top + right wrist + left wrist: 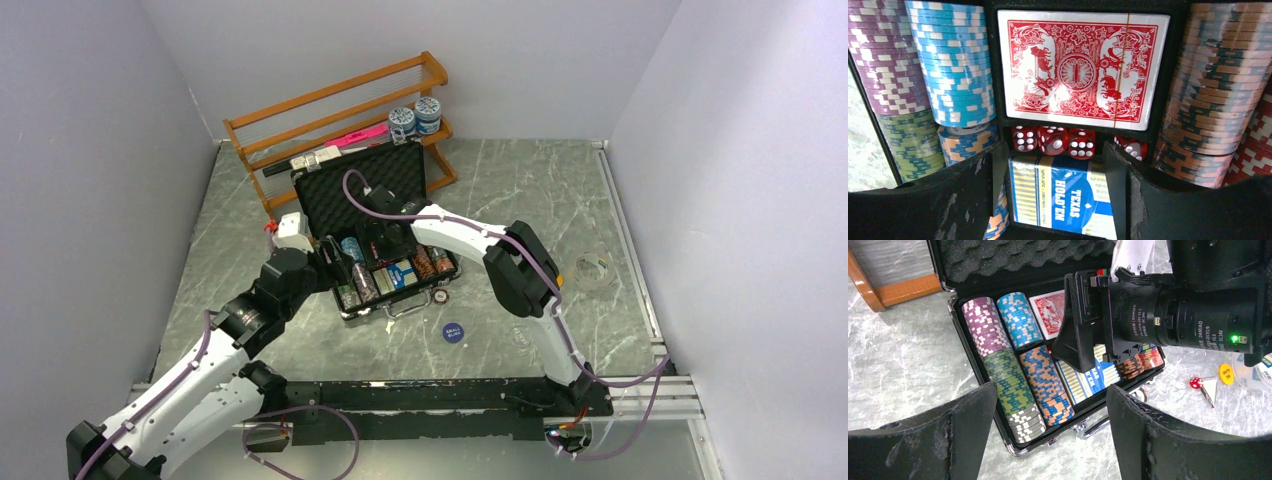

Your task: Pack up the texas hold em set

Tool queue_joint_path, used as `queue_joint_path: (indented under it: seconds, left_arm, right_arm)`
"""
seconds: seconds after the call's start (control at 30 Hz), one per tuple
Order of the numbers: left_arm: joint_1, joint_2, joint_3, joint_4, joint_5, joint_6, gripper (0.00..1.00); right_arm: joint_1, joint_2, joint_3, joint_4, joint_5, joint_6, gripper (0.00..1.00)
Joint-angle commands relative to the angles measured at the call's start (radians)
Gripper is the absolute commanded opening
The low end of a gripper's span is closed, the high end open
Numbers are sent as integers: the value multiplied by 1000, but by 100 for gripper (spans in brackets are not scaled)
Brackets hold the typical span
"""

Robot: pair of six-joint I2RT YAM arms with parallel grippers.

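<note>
The black briefcase (365, 185) lies open mid-table, foam lid up. It holds chip stacks (1018, 390), a red card deck (1080, 65) and several red dice (1053, 140). My right gripper (388, 250) reaches into the case. In the right wrist view its fingers (1054, 165) are open at both long sides of the blue "Texas Hold'em" deck (1063, 200) in its slot. My left gripper (1050, 390) is open and empty above the case's front-left corner (338, 268). A blue disc (453, 332), a small disc (441, 296), a yellow disc (1226, 373) and one red die (1194, 382) lie on the table.
The orange wooden rack (330, 110) stands behind the case with two blue-and-white jars (415, 118) on it. A clear round container (592, 270) sits on the table at the right. A small white wedge (1209, 388) lies by the loose die.
</note>
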Motion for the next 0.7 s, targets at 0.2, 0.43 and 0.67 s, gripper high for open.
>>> queue_joint_path:
  seconds: [0.2,0.43,0.67]
  left_arm:
    - [-4,-18,3,0,-17,-6,85]
    - [-4,-17,0,7,-14,-9,85]
    - [-4,-12,5,8,-10,-7,85]
  right_arm:
    - [-5,-15,-7,54,-10,1,75]
    - [-6,-33,-44,100,-114,6,72]
    - [-5,-51,-73,135,-161,15,69]
